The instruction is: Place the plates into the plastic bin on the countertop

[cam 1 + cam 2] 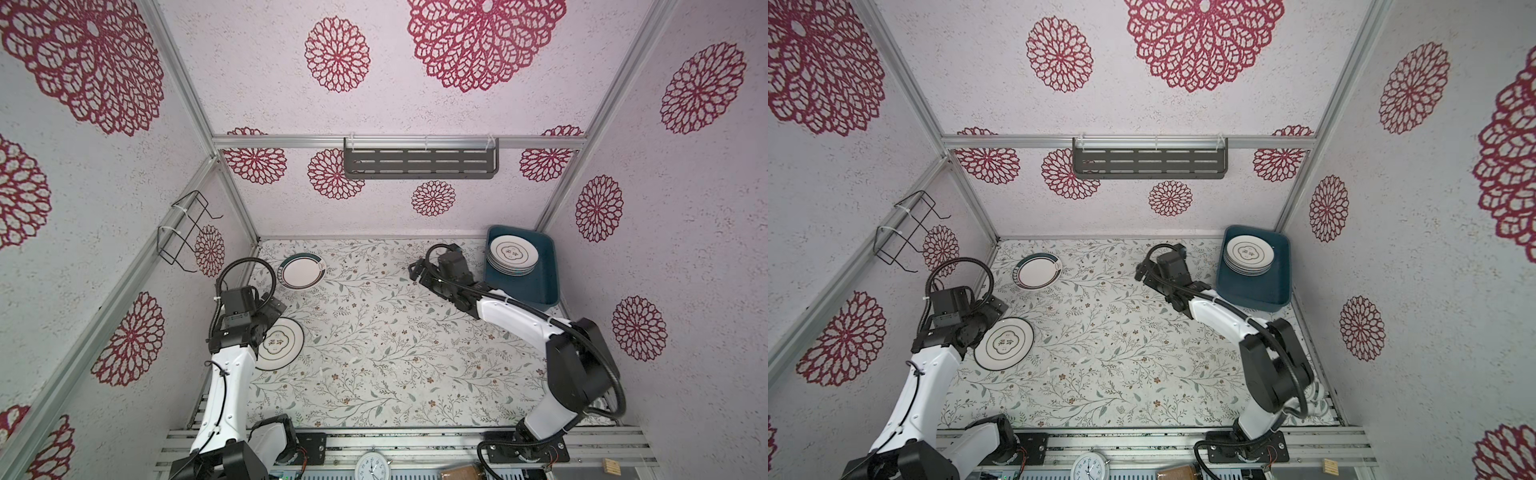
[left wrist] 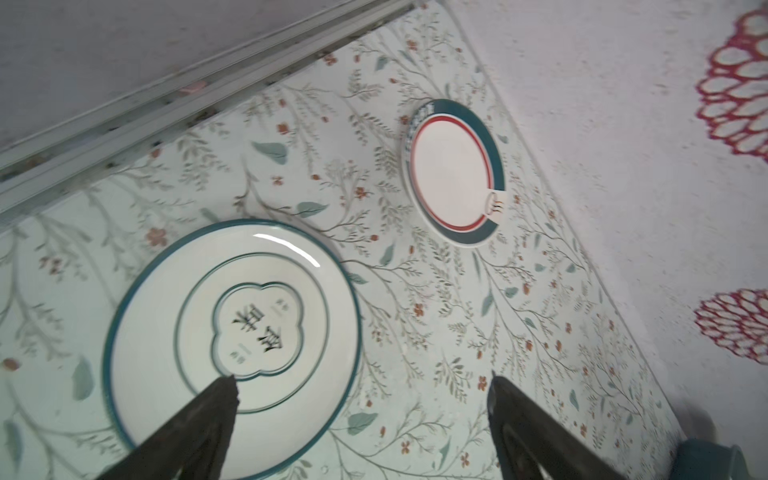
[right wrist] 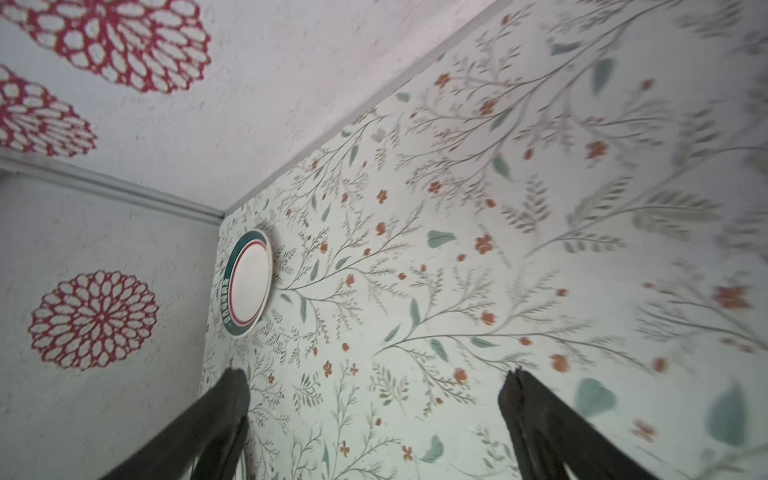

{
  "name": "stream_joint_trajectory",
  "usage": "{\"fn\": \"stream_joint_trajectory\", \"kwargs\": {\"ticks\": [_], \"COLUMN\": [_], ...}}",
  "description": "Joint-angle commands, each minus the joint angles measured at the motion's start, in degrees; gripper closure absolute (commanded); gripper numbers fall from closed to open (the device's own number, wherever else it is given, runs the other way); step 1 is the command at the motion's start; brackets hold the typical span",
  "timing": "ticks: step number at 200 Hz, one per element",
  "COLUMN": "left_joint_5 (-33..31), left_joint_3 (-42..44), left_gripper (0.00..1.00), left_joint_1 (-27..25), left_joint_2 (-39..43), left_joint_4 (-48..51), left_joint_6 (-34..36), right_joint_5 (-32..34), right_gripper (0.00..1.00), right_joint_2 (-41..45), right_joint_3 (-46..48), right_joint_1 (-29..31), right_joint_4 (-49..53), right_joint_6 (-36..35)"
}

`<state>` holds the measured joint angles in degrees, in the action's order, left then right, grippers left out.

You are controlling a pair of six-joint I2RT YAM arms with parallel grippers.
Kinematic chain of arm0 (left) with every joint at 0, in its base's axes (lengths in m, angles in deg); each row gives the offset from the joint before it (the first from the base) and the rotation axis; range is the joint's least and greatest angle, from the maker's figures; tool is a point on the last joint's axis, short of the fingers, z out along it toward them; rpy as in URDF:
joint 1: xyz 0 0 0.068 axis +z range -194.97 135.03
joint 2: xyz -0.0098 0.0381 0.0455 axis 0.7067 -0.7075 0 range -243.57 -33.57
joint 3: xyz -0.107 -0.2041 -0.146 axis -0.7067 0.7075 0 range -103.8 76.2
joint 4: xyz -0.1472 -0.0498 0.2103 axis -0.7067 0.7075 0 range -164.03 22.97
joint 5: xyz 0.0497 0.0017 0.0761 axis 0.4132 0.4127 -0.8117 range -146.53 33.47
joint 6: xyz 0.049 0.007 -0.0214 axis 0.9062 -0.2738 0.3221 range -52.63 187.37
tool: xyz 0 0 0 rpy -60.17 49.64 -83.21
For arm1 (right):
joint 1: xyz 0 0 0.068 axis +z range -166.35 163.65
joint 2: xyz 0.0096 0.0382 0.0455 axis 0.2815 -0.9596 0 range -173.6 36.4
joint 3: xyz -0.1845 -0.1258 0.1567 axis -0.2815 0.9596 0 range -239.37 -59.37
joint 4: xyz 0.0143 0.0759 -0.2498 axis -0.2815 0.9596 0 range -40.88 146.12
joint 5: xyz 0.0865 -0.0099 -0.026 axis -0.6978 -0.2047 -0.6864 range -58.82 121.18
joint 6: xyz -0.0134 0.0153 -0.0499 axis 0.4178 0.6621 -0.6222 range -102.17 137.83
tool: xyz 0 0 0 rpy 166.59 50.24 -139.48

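The left gripper [image 2: 363, 382] and right gripper [image 3: 374, 378] are wide apart (holding nothing). The near-left plate [image 2: 232, 332] might slide away when pinched.

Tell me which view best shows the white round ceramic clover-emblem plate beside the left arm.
The left wrist view: the white round ceramic clover-emblem plate looms large, lettering legible, one left finger overlapping its edge. Both top views show it small, its edge behind the left arm. The right wrist view misses it.

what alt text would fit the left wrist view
The open left hand hovers over a flowery countertop, one fingertip over a clover-marked white plate. A second plate with a green and red rim lies beyond, near the wall.
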<state>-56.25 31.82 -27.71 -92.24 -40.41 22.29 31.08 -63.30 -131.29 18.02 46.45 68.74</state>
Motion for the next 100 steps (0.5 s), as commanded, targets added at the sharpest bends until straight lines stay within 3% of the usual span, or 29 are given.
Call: {"fn": "stream_joint_trajectory", "kwargs": {"ticks": [1,54,76,100], "left_joint_5": [-1.79,-0.68,1.64,2.8], "left_joint_3": [2.25,7.74,9.66,10.8], "left_gripper": [0.03,0.03,0.03,0.03], "left_joint_1": [4.12,14.35,18.0,20.84], "left_joint_2": [2.27,3.1,1.71,0.14], "left_joint_4": [2.74,1.57,-0.83,-2.35], "left_joint_6": [-1.82,-2.51,-3.6,-3.69], "right_joint_5": [-8.56,-22.17,-25.45,-25.83], "right_gripper": [0.02,0.06,0.08,0.08], "right_joint_2": [-8.22,-28.45,-32.25,-31.52], "right_joint_3": [-10.07,-34.06,-37.79,-35.72], "right_joint_1": [4.35,11.28,12.53,12.77], "right_joint_4": [-2.04,6.5,9.35,9.88], "right_joint_6": [-3.89,-7.78,-8.53,-9.04]}}
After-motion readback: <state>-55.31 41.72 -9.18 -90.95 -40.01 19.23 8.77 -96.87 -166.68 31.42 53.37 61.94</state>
